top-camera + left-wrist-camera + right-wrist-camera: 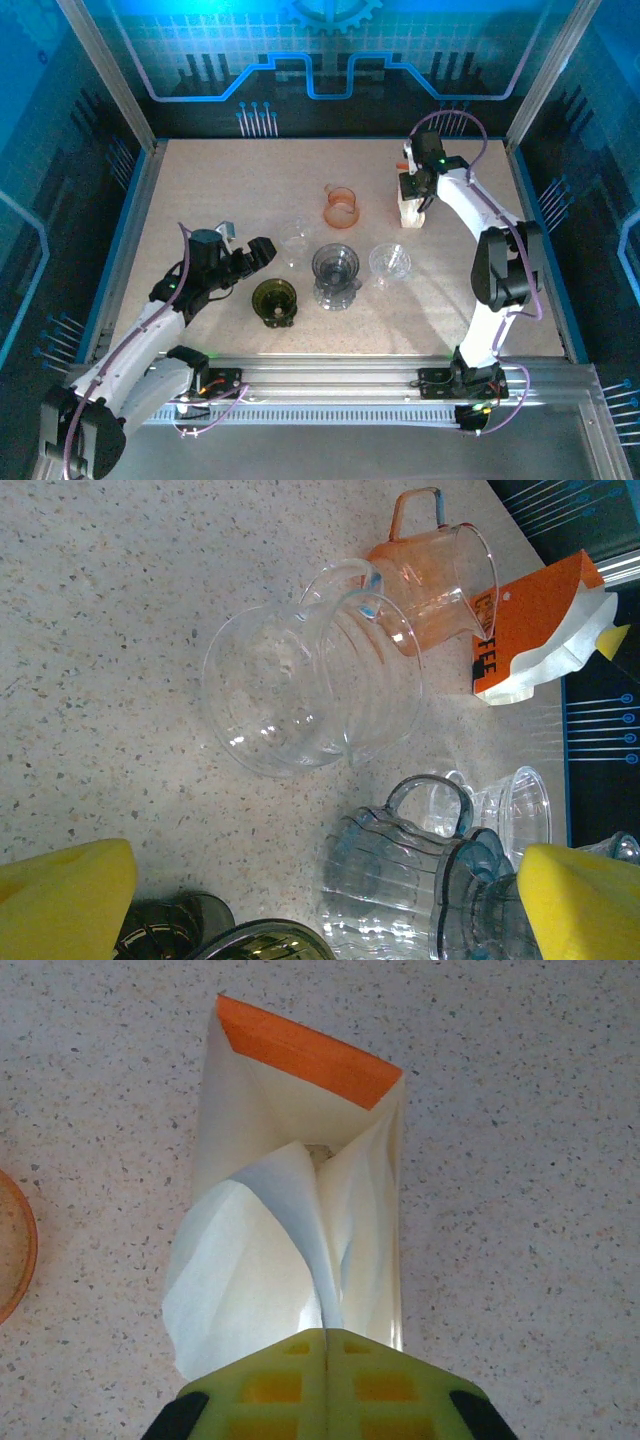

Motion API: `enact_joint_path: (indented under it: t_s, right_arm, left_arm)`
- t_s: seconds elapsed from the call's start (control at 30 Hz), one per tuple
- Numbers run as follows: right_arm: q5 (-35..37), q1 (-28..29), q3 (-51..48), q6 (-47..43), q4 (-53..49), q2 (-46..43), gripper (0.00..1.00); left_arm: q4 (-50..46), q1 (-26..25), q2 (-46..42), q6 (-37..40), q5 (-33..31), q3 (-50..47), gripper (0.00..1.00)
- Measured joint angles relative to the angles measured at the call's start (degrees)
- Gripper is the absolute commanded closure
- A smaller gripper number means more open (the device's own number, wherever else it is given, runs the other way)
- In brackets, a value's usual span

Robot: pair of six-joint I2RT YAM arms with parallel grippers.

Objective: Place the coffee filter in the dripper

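Observation:
A white paper coffee filter [260, 1260] sticks out of the open top of an orange filter box [300, 1055], and my right gripper [325, 1335] is shut on its upper edge. From above, that gripper [415, 190] sits over the box [412, 208] at the back right. Several drippers stand mid-table: a clear one [300, 680], an orange one [440, 580], a blue-grey one [420, 880] and a dark olive one [240, 940]. My left gripper [330, 900] hangs open with nothing between its yellow fingers [65, 895], just behind the olive dripper [273, 300].
Another small clear dripper [389, 263] stands right of the blue-grey one [336, 272]. The orange dripper's rim [15, 1250] lies just left of the filter box. A blue rail and metal frame border the speckled table [200, 190].

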Motion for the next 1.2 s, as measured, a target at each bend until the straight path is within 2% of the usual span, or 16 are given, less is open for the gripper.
enact_joint_path:
  t_s: [0.63, 0.97, 1.2]
  right_arm:
    - [1.31, 1.40, -3.76, 2.60, -0.90, -12.15, 1.00]
    - [1.84, 5.33, -7.32, 4.72, -2.19, -24.46, 1.00]
    - [-4.57, 9.09, -7.82, 9.18, -7.45, -33.11, 1.00]
  left_arm:
    - [0.42, 0.00, 0.70, -0.98, 0.42, 0.00, 0.01]
    - [0.17, 0.00, 0.50, -0.98, 0.92, 0.94, 0.01]
    - [-1.38, 0.00, -1.57, -0.81, 1.49, 3.06, 0.01]
